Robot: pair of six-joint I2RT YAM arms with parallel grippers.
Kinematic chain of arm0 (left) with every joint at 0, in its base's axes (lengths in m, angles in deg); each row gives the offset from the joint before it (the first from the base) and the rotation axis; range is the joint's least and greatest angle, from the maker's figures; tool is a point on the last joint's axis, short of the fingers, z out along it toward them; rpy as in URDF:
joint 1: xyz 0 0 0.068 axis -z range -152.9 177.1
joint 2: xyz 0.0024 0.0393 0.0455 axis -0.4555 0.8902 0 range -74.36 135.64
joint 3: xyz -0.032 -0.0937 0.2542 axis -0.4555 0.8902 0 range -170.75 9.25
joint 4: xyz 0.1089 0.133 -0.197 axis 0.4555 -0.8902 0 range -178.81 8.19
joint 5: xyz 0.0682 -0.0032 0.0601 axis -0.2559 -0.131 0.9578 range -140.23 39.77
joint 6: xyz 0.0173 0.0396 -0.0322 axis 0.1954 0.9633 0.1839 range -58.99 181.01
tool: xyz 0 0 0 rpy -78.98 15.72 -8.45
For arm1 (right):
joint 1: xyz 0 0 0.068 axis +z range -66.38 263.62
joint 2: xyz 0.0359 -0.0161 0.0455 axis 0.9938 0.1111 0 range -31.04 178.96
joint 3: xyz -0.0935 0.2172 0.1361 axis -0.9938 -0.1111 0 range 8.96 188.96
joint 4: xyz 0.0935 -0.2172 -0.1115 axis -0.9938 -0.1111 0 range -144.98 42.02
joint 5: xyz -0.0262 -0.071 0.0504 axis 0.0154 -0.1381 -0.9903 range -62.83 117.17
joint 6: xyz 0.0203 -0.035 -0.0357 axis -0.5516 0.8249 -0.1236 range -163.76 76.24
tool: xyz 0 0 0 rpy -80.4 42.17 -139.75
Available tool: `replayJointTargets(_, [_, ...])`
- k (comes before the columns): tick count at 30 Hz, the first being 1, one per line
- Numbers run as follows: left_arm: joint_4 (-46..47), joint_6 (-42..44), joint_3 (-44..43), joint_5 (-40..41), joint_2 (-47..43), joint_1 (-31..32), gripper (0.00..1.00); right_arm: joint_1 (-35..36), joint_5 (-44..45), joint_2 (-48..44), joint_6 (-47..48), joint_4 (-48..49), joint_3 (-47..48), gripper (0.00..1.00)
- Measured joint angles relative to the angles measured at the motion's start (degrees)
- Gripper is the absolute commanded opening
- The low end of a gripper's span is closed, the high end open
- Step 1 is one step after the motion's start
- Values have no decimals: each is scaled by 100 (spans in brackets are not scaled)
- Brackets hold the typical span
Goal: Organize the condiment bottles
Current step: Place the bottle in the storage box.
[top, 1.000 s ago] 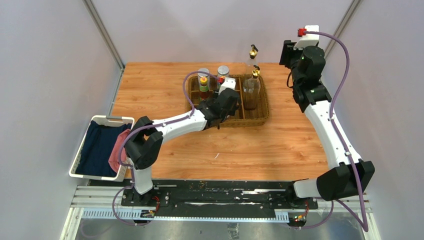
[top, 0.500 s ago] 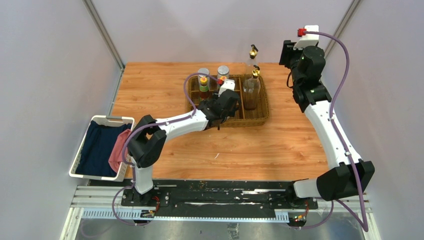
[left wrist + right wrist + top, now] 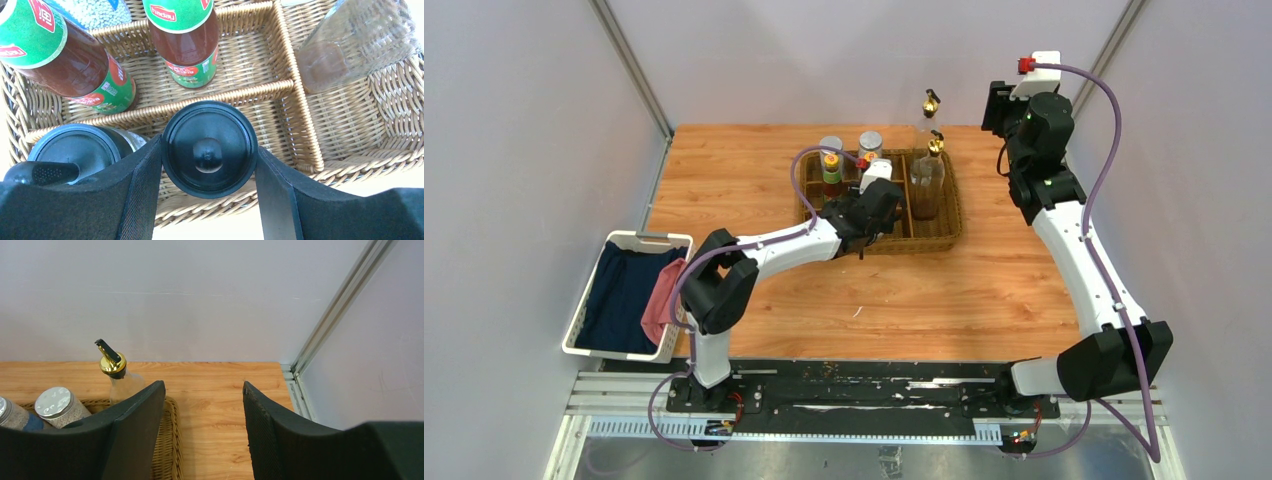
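Our left gripper [image 3: 208,151] is closed on a black-lidded jar [image 3: 209,148], one finger pressed against each side of its round lid. The jar sits over the wicker tray [image 3: 345,165], in the near-left compartment. We cannot tell whether its base is resting on the weave or hanging just above it. The second black-lidded jar [image 3: 75,149] stands in the same compartment, just beside the left finger. In the tray's next compartment back are the two sauce bottles [image 3: 184,42], and one cruet [image 3: 350,45] occupies the tray's right side.

Our right gripper [image 3: 202,395] is spread wide and holds nothing, hovering well off the tray's far-right corner. The second cruet [image 3: 114,371] stands inside the tray, behind the first. A silver-lidded shaker [image 3: 55,402] sits at the tray's far side.

The risk we see is in the release. The left finger has almost no room beside the neighbouring jar, so opening wide could shove that jar against the tray's wall or tip it. If the held jar's base is on the woven divider and not the floor, it may lean or topple when we let go.
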Motion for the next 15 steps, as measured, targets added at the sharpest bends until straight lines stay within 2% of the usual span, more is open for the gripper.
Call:
replayJointTargets(2, [-28, -11, -17, 0, 7, 0, 47, 0, -2, 0, 0, 0, 0, 63])
replayJointTargets(6, [-26, -20, -33, 2, 28, 0, 68, 0, -4, 0, 2, 0, -2, 63])
replayJointTargets(12, [-4, -44, -94, 22, 35, 0, 85, 0, -7, 0, 0, 0, -2, 63])
replayJointTargets(15, [11, -37, -105, 31, 35, 0, 86, 0, -9, 0, 0, 0, -2, 63])
